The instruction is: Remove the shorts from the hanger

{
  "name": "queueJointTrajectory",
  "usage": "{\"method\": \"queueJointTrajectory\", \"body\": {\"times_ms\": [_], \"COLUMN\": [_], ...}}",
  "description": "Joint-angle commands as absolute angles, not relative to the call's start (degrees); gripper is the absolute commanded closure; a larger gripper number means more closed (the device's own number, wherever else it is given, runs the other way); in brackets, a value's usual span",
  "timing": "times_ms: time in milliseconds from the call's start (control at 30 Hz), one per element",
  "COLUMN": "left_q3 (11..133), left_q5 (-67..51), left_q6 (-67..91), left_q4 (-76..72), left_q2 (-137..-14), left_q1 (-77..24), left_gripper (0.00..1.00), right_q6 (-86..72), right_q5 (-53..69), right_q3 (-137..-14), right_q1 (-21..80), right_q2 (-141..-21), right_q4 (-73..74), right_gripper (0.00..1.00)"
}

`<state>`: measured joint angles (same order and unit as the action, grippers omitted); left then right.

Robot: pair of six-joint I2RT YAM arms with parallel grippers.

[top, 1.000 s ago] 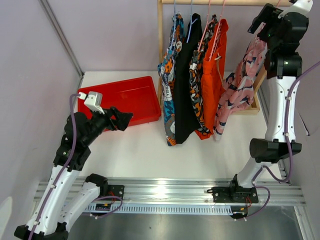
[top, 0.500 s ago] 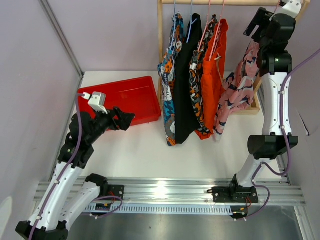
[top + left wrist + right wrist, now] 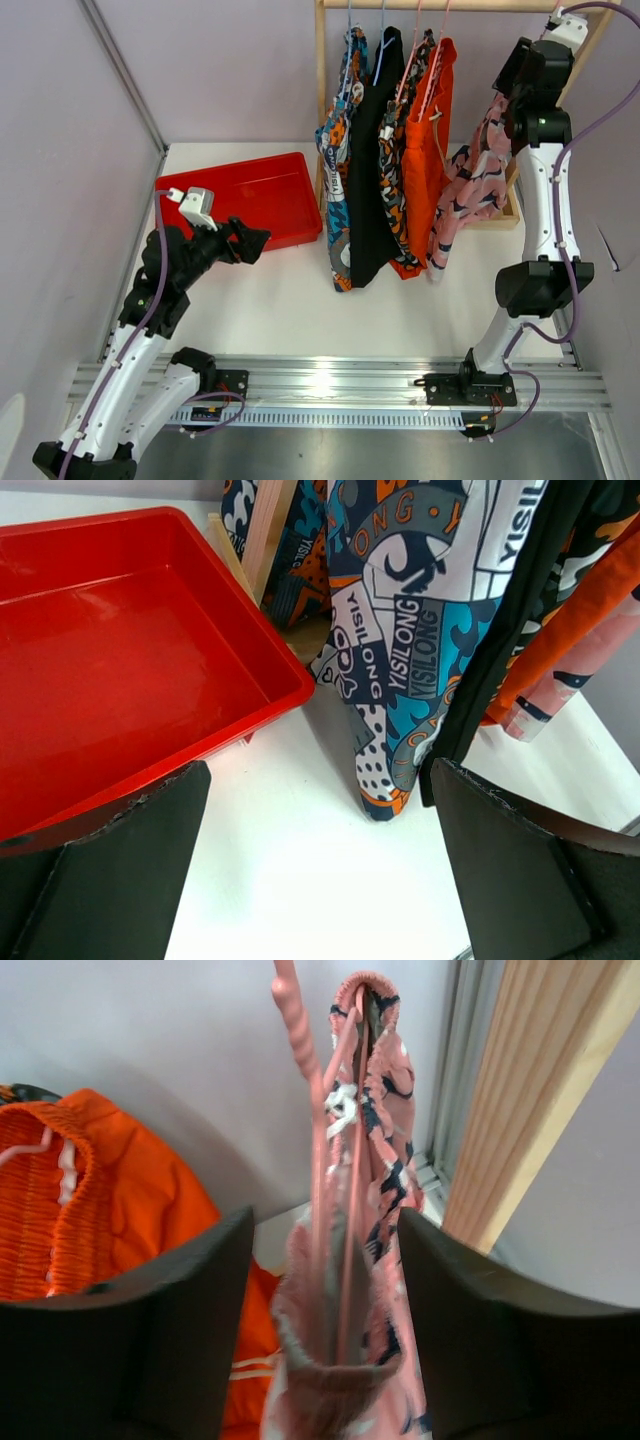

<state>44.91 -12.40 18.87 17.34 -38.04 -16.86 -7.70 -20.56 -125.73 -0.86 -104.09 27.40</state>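
Note:
Five shorts hang on hangers from a wooden rail [image 3: 440,5]: blue printed [image 3: 340,170], black [image 3: 372,180], blotched orange-black [image 3: 396,150], plain orange [image 3: 430,150] and, apart at the right, pink printed [image 3: 480,175]. My right gripper [image 3: 520,72] is high up at the pink pair's top. In the right wrist view its jaws [image 3: 322,1218] straddle the pink waistband [image 3: 375,1190] and the pink hanger [image 3: 318,1160], open with a gap on each side. My left gripper [image 3: 250,240] hangs open and holds nothing, well above the table.
A red tray [image 3: 250,200] lies on the table left of the rack, also close in the left wrist view [image 3: 130,660]. The rack's wooden post [image 3: 540,1110] stands just right of the right gripper. The blue shorts' hem [image 3: 420,630] hangs ahead of my left gripper [image 3: 320,780].
The right arm has come down to the top of the pink shorts, and its jaws have narrowed around the waistband. The left arm has barely moved.

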Motion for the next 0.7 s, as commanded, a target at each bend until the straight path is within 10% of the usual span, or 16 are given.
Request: {"method": "queueJointTrajectory", "body": {"times_ms": [0,400,667], "left_q3": [44.0,43.9,43.8], "left_q5": [-13.1,-12.4,-12.2], "left_q6": [17.7,17.2,17.1], "left_q4": [15.5,16.1,16.4], "left_q2": [-38.2,-38.3,-38.5], "left_q1": [-17.1,-17.1,-17.1], "left_gripper": [0.01,0.01,0.01], "right_q6": [-7.0,-9.0,-10.0], "right_q5": [-21.5,-18.9,-18.1], "right_q3": [-127.6,-135.3,-135.7], "right_q1": [-1.1,-1.1,-1.1], "right_q2": [-104.8,-108.9,-109.2], "right_q4": [22.9,24.3,25.6], "right_gripper": [0.48,0.62,1.0]}}
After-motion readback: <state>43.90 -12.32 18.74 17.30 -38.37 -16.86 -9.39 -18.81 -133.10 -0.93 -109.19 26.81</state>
